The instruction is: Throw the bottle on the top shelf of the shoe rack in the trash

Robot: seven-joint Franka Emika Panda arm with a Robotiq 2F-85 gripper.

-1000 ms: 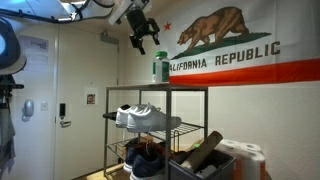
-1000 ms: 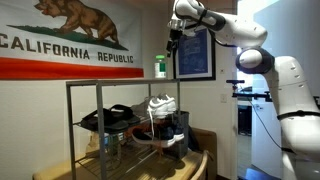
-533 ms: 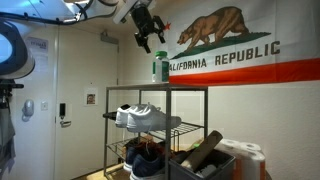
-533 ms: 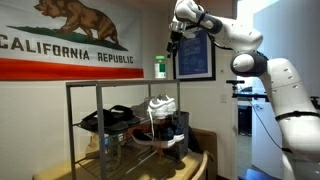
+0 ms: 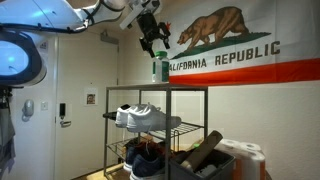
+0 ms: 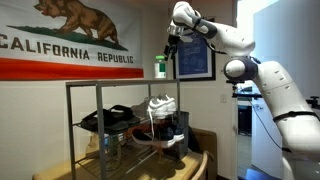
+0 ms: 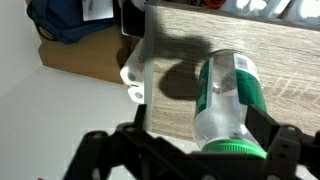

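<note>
- Bottle (image 5: 160, 68) stands upright on the top shelf (image 5: 185, 88) of the shoe rack (image 5: 167, 120), near the corner by the wall; it is pale with a green label (image 6: 160, 67) and cap.
- Behind the rack a big California Republic flag (image 5: 240, 45) covers the wall, at 3 o'clock from the bottle in this exterior view.
- White robot arm (image 6: 240, 45) reaches in from 3 o'clock in an exterior view and bends down toward the shelf.
- On a middle tier lies a white sneaker (image 5: 145, 117), at 6 o'clock below the bottle, and darker shoes (image 6: 110, 118) lie beside it.
- At 4 o'clock from the rack's foot stands the trash (image 5: 185, 170), a dark grey bin with a brown thing sticking out; a pack of white paper rolls (image 5: 245, 155) is just beside it.
- Gripper (image 5: 155, 45) hangs just above the bottle, at 11 o'clock from it in this exterior view and at 1 o'clock in the other one (image 6: 170, 42).
- In the wrist view the gripper (image 7: 190, 160) enters from 6 o'clock; its jaws are spread wide, one finger on each side of the bottle (image 7: 228, 105).
- I cannot tell if a finger touches the bottle; it seems still apart.
</note>
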